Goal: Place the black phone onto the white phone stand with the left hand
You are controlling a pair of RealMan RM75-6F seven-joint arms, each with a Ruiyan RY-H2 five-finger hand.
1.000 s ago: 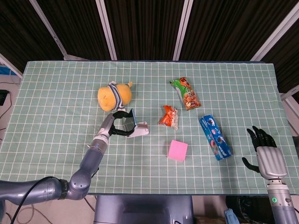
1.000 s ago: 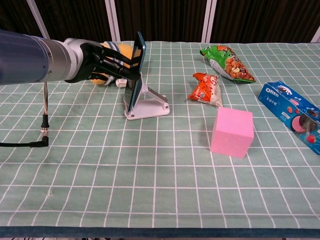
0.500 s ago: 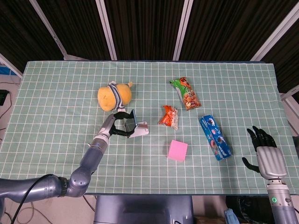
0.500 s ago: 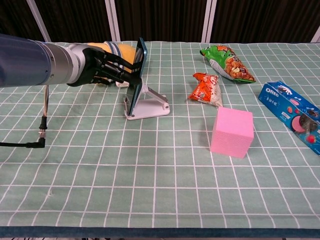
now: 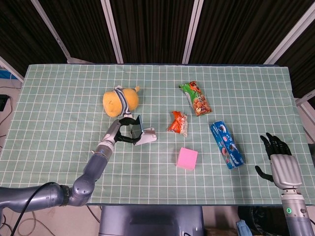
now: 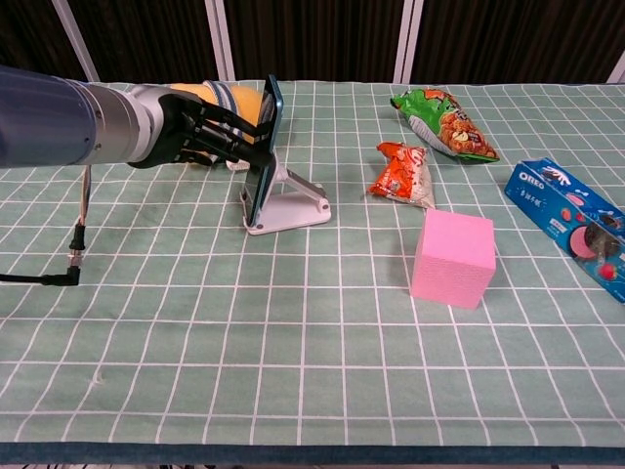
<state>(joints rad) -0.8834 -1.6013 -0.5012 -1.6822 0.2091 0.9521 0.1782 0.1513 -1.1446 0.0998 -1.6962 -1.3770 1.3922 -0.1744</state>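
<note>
A green checked tablecloth (image 5: 59, 98) covers the table. Near its centre, the robot's left hand (image 6: 190, 132), black-fingered on a grey arm, grasps the slim black phone (image 6: 266, 147) by its upper part. The phone stands nearly upright on its edge, its lower end in the white plastic phone stand (image 6: 293, 207); whether it is fully seated is hard to tell. Just beyond the hand, at twelve o'clock, lies a round yellow plush toy (image 5: 120, 101). At three o'clock from the stand sits an orange snack packet (image 6: 402, 174), with a green snack bag (image 6: 444, 120) further back. A pink foam cube (image 6: 452, 256) lies at about four o'clock, a blue Oreo box (image 6: 573, 223) beyond it. The right hand (image 5: 279, 160) hovers over the cloth near the table's right edge, fingers released and spread, holding nothing.
</note>
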